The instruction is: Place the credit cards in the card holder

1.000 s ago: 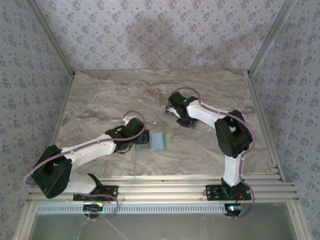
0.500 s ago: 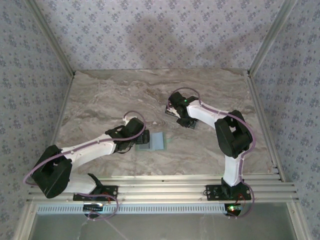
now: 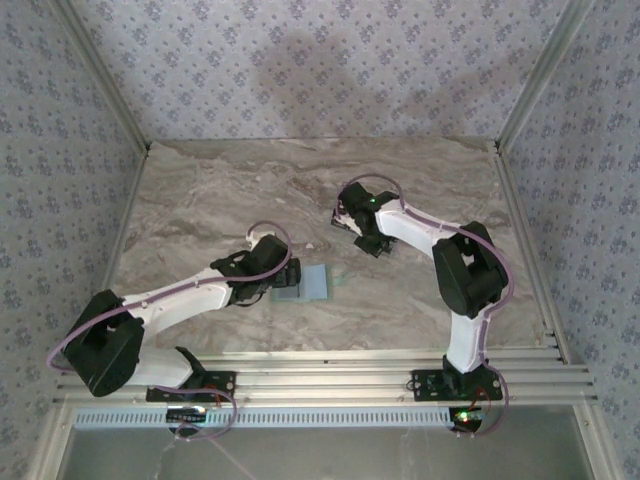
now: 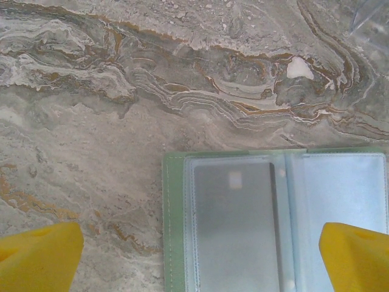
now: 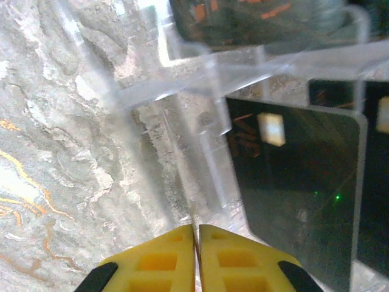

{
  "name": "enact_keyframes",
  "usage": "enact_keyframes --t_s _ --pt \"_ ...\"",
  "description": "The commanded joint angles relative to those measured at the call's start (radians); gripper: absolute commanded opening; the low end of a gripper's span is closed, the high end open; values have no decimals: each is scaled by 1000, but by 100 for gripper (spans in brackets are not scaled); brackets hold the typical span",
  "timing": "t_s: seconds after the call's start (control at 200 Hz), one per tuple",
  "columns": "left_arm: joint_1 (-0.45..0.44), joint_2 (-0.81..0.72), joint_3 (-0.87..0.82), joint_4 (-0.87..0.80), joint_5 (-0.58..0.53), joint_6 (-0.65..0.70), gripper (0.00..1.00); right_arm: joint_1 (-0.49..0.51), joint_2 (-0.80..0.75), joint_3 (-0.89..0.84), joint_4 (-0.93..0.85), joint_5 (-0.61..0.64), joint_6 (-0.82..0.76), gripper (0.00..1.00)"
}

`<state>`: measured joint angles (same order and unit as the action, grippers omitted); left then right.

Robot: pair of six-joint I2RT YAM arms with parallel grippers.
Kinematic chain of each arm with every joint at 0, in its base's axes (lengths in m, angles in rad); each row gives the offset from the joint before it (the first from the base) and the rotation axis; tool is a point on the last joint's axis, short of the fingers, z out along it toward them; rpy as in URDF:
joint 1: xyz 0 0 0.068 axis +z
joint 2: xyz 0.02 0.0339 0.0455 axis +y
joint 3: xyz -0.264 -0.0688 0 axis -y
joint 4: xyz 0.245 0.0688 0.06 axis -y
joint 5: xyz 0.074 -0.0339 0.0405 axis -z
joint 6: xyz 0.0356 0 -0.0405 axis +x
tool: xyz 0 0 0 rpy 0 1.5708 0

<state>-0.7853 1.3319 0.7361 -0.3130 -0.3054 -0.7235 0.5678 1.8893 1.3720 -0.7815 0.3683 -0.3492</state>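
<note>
- Evidently, right fingers (image 5: 158,264) are pressed together, a card (image 5: 295,182) at 2 o'clock.
- Left fingers (image 4: 36,255) are spread over the holder (image 4: 340,207).
- The card is judged stiff, slick; an edge is best pinched.

Desk (image 3: 200,200): marble-look top, grey-beige with brown and white veins. Walls (image 3: 300,70) on three sides carried pale blue-grey wallpaper with small flower print. Metal posts (image 3: 100,75) slanted up from rear corners. Ribbed aluminium rails (image 3: 330,362) lay along desk's near edge. Clear plastic rack (image 5: 200,67) with thin upright dividers stood on desk, veining visible through it.
</note>
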Motion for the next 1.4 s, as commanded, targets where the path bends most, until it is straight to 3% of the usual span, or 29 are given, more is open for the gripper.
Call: enact_keyframes --t_s 0.0,0.165,0.33,0.5,0.795,0.959,1.074,1.164,1.394 --pt "6 1 -7 3 4 -7 100 -4 -44 26 -28 -18 -13 11" --pt "5 0 -8 5 7 -8 100 1 -64 44 -49 -65 -20 9" --pt "6 -6 -6 -2 2 -6 100 14 -78 78 -91 -88 -20 0" --pt "6 -21 -5 -27 -22 0 100 27 -130 117 -128 -111 9 0" --pt "8 -21 -10 -95 -79 28 100 55 -273 130 -119 -230 274 0" --pt "11 11 -24 -90 -85 52 100 85 -363 -23 48 -419 523 0" --pt "13 36 -29 -86 -92 67 100 89 -426 -225 297 -618 715 0" --pt "14 54 -29 -75 -95 78 100 99 -460 -356 500 -699 864 0" --pt "14 109 -40 -33 -94 82 100 147 -469 -556 752 -701 1036 0"
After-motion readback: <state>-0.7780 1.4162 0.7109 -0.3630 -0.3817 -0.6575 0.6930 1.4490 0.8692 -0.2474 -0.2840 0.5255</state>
